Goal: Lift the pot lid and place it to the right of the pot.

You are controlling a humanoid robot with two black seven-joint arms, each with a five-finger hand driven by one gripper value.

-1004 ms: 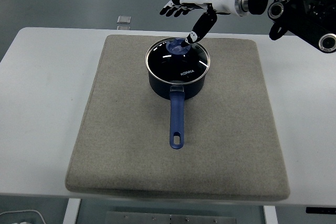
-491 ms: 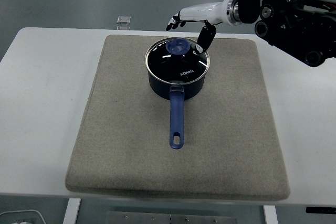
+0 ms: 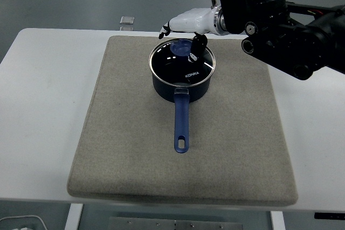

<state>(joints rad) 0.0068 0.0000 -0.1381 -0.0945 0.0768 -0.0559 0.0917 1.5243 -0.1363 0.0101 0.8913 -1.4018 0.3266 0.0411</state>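
Observation:
A dark blue pot (image 3: 181,79) with a long blue handle (image 3: 181,122) pointing toward me sits on the grey mat (image 3: 108,133). Its glass lid (image 3: 180,64) with a blue knob (image 3: 180,48) rests on the pot. My right hand (image 3: 180,30), white with black fingertips, hovers over the lid's far side. Its fingers are spread on the far side of the knob and its thumb (image 3: 196,48) hangs down to the knob's right. It holds nothing. The left arm is out of view.
The mat covers most of the white table (image 3: 32,106). Bare mat lies right of the pot (image 3: 248,95). A small pale object (image 3: 127,20) lies beyond the table's far edge. My black right arm (image 3: 285,25) reaches in from the upper right.
My right hand has moved left and down toward the lid knob, the arm coming further into view. The pot and lid have not moved.

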